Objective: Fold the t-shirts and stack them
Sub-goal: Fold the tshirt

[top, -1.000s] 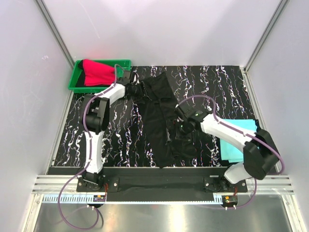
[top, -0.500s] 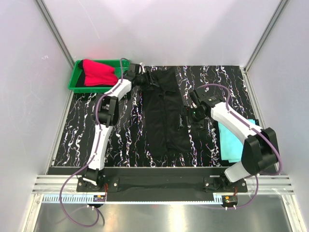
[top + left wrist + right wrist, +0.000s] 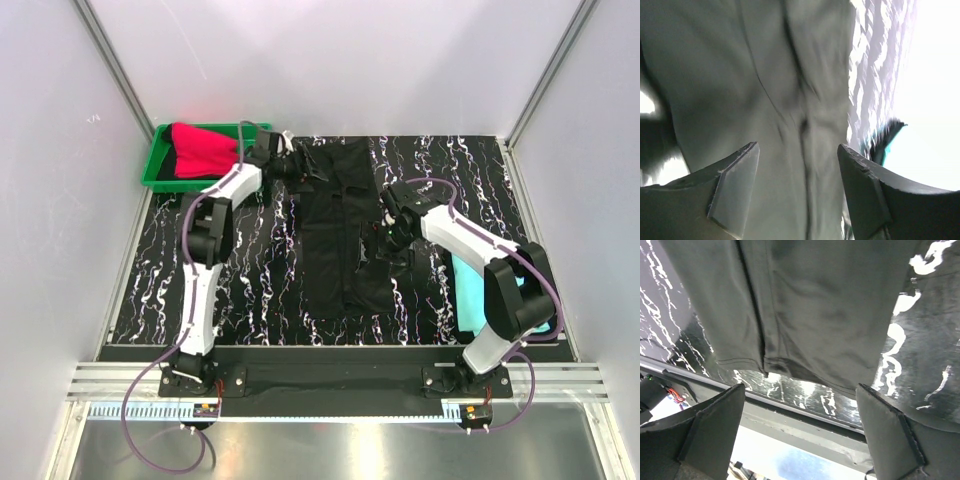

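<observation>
Altogether there are more than three t-shirts and one green tray (image 3: 158,172). The black t-shirt (image 3: 340,240) lies in the middle of the worktop (image 3: 250,270), folded into a long narrow strip that runs from the far edge toward the near edge. Its cloth is plain and matte, with a lengthwise crease and a stitched hem at the near end (the right wrist view shows that hem lying flat on the white-veined black surface). The turquoise t-shirt (image 3: 468,305) lies flat by the right edge, partly hidden under the right arm (image 3: 460,240). The bright red t-shirt (image 3: 205,150) sits bunched in the tray at the far left corner.

The left gripper (image 3: 293,168) hovers at the far end of the black t-shirt, just beside the tray. Its fingers (image 3: 735,185) are spread apart with nothing between them and the dark cloth showing beyond. The right gripper (image 3: 384,230) stands at the strip's right edge, about midway along it, likewise spread wide and pinching nothing.
</observation>
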Robot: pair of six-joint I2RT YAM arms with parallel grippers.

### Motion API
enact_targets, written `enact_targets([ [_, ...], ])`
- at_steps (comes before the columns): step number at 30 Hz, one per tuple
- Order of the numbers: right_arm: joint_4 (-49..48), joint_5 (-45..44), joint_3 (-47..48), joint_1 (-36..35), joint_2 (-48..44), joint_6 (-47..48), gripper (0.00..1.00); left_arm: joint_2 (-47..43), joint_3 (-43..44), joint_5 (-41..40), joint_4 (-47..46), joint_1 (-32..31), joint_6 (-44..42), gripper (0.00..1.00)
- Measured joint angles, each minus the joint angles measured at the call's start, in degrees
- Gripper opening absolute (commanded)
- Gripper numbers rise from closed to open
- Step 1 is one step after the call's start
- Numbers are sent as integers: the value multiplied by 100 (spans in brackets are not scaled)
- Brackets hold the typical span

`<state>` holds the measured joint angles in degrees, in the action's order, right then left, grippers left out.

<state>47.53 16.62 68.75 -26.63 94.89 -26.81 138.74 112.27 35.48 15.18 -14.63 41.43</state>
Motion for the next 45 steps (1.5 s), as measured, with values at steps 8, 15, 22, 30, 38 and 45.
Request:
enact_targets([
  [8, -251, -367, 15, -1003, 140, -411, 87, -2638, -743, -184, 1333, 144, -931, 70],
  [15, -293, -619, 256, -1480, 955, -595, 70, -5038, -2590, -684, 1886, 323, -1401, 57],
  [22, -223, -1121, 295, -1744, 1421, -761, 69, -6319, -5751, -881, 2068, 227, -1113, 54],
  [30, -321, -1263, 52, -1834, 1123, -876, 87, -7025, -6878, -761, 1869, -55, -723, 51],
  [38, -256, -1200, -70, -1349, -219, -706, 86, -6802, -7912, -243, 702, -295, -59, 51],
  [45, -278, -979, -1045, 295, -1023, -457, 77, -6373, -8483, -42, -376, -741, 791, 63],
])
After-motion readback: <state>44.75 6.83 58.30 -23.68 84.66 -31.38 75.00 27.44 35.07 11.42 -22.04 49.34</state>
